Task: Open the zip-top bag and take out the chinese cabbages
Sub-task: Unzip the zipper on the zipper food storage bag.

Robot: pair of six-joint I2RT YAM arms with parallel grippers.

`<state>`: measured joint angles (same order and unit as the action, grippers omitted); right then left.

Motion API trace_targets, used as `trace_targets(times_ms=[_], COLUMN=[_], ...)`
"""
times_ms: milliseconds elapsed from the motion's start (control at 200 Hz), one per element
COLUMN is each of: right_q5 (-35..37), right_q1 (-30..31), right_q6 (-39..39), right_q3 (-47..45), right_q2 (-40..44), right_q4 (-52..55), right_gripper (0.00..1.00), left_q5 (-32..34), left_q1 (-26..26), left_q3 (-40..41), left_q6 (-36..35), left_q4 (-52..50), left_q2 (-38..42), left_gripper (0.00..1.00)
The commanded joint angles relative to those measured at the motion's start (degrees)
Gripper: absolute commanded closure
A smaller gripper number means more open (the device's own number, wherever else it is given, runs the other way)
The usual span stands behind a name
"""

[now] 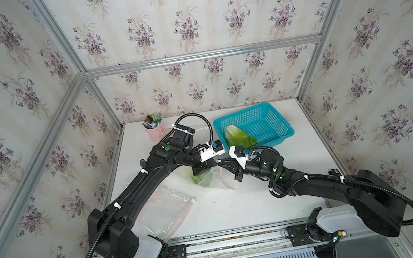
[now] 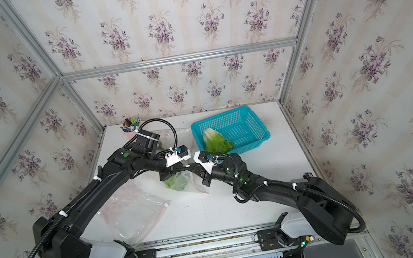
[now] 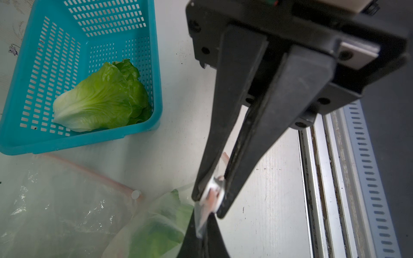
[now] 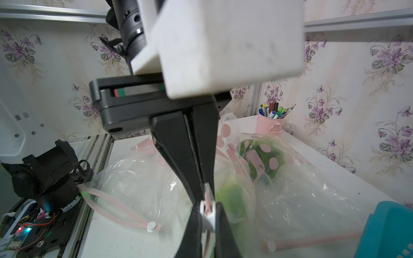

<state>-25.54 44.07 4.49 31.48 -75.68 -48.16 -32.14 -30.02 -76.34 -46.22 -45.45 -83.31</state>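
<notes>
Right gripper point(image 4: 208, 207), closest to its wrist lens, is clenched on the white slider point(image 4: 207, 221) of the zip-top bag point(image 1: 216, 182), tip to tip with the left gripper point(image 4: 205, 192) clamped on the rim, while a chinese cabbage point(image 3: 161, 234) is enclosed inside, just beside both pinches.

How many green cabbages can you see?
3. One cabbage lies in the blue basket; another is inside the clear bag pinched by the left gripper and right gripper; the third is in the dotted bag by the pink cup. More could be hidden.
</notes>
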Motion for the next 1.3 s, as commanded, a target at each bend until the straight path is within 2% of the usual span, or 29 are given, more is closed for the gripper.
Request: trace_targets(times_ms=[0,285,525,1034,1294], right_q5=[-0.7,-1.0,-1.3,-0.8,-0.7], right_q1=[0.1,0.1,0.1,0.0,0.0], right_q6=[0.3,0.3,-0.3,-0.4,-0.2], right_q3=[0.2,0.3,0.1,-0.9,-1.2], right_q2=[0.2,-0.1,-0.5,-0.5,-0.5], right_q4=[-0.2,0.2,0.3,-0.4,-0.1], right_gripper=[1.0,1.0,1.0,1.0,1.0], left_q5=[1.6,4.5,2.8,1.7,3.6], left_q1=[0.1,0.3,0.5,1.5,2.1], left_q3=[-0.4,-0.7,-0.1,0.6,1.1], left_q6=[-1.2,2.0,4.2,4.3,4.5], left_q4=[0.1,2.2,4.0,4.6,5.1], left_q2=[0.2,0.5,1.7,5.4,5.7], left_gripper=[1.0,1.0,1.0,1.0,1.0])
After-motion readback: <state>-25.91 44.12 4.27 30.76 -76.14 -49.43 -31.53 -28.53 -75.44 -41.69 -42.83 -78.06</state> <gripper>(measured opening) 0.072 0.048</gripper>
